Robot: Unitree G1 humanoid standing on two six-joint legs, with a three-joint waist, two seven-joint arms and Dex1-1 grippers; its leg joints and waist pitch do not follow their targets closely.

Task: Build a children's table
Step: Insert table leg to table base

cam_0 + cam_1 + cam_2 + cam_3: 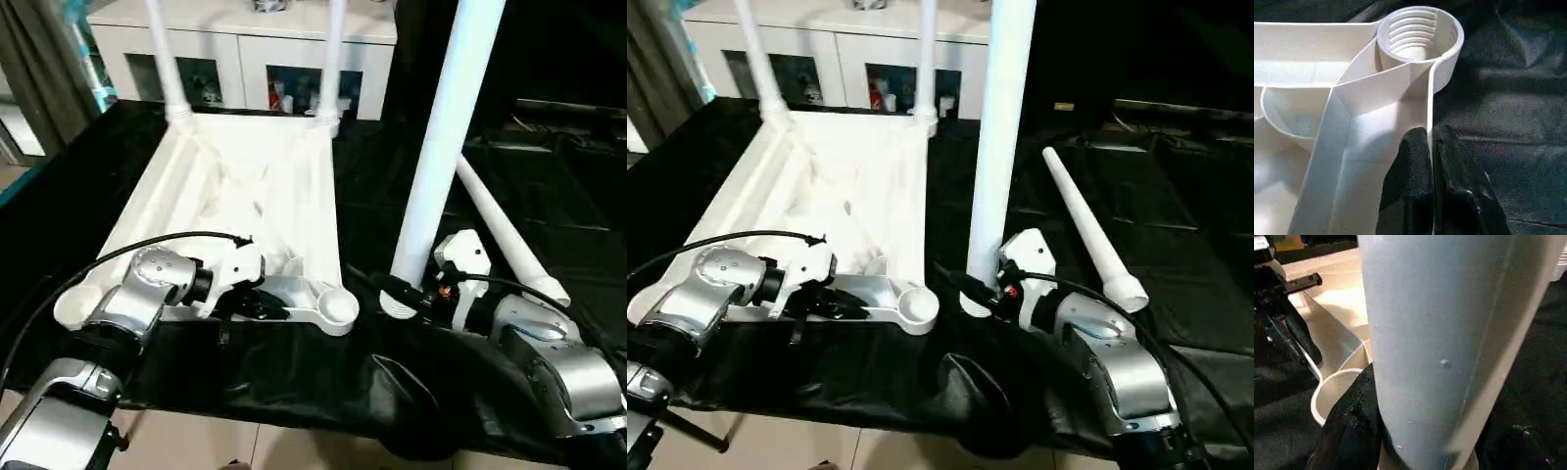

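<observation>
The large white plastic rectangular tabletop [245, 196] is laid upside down on the black cloth [392, 382], two white tube legs [167, 59] standing at its far corners. A third white tapered tube leg [446, 137] is held upright at three o'clock of the near threaded corner socket [338, 306], and a fourth [505, 235] is laid on the cloth further toward three o'clock. A white cabinet with glass doors [245, 59] is set at twelve o'clock, behind the tabletop.

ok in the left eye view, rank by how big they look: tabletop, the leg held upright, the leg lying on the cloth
1. tabletop
2. upright leg, held by the right pincer; nearer the camera, which inflates it
3. lying leg

The two legs may well match in real size.
</observation>
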